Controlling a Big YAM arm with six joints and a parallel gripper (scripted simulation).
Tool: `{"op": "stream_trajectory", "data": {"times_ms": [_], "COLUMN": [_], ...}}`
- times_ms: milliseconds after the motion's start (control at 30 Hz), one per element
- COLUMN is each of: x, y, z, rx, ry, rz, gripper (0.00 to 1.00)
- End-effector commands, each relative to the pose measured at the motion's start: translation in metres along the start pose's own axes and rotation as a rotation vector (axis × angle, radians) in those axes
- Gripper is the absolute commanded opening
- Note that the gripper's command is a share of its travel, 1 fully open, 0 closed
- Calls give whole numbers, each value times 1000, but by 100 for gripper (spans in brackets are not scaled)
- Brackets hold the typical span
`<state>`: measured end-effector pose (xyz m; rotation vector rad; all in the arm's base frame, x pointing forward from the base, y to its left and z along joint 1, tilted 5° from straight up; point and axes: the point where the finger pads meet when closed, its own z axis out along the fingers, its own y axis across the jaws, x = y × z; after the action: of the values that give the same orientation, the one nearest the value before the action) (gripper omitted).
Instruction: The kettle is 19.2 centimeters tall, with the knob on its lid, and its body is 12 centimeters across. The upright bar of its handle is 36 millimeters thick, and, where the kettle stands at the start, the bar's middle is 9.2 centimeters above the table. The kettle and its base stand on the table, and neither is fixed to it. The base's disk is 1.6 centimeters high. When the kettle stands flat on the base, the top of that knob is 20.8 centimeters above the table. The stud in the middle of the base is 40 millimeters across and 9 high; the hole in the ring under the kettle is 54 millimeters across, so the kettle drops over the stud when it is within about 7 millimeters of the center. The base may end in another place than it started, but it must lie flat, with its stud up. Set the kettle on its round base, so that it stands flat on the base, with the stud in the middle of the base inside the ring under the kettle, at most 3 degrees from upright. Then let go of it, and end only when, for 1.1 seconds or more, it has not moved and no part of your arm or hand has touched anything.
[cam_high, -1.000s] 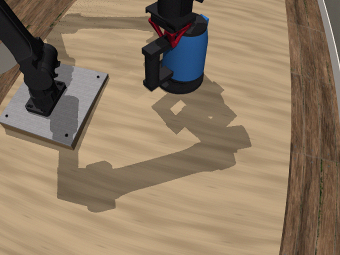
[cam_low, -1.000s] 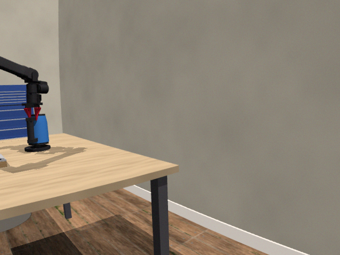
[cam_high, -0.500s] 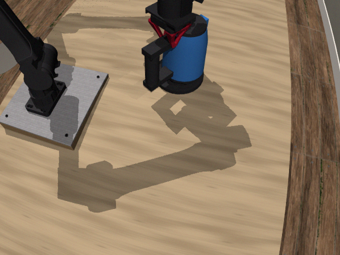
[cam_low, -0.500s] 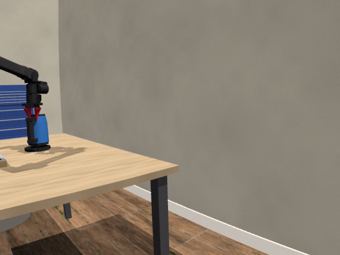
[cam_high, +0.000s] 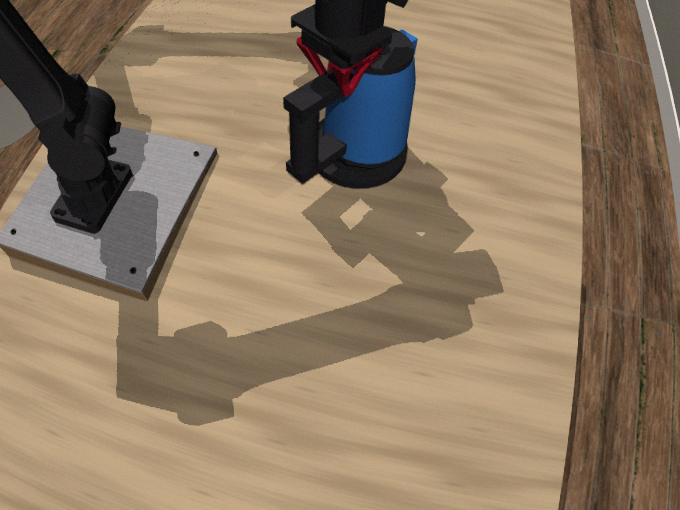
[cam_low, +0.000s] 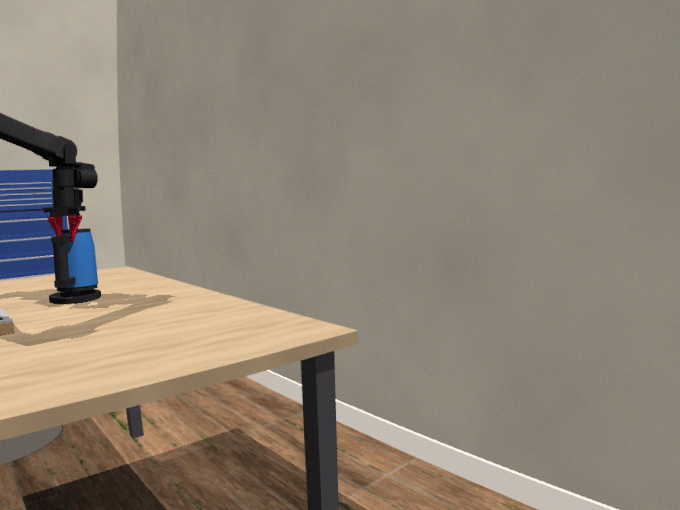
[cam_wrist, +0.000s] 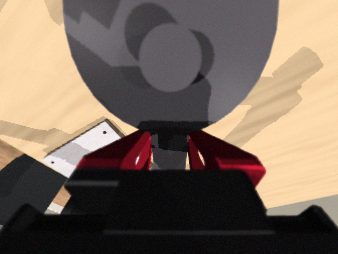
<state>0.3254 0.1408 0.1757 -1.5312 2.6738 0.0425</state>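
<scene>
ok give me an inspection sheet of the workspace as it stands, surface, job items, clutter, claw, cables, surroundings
surface: light wood table, crossed by the arm's shadow
kettle: blue kettle with dark lid and black handle, upright over the base
base: black round base under the kettle, lying flat on the table; stud hidden, seating cannot be confirmed
clutter: nothing seen
claw: red-fingered claw shut on the top of the kettle's handle, coming down from above
arm mount: grey metal plate with the arm's foot bolted on
cables: nothing seen
surroundings: grey wall, wood floor, blue slatted panel behind the table
</scene>
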Motion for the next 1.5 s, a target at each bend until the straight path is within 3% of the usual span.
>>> {"op": "stream_trajectory", "data": {"times_ms": [0, 200, 267, 300, 1033, 1467], "x": [-16, -14, -14, -21, -15, -16], "y": [-9, -7, -7, -12, -8, -9], "z": [-26, -18, -18, -30, -15, -19], "rx": [45, 37, 37, 51, 35, 43], "ry": [-69, -58, -58, -77, -56, -66], "rz": [2, 3, 3, 0, 2, 1], "gripper": [0, 0, 0, 0, 0, 0]}}
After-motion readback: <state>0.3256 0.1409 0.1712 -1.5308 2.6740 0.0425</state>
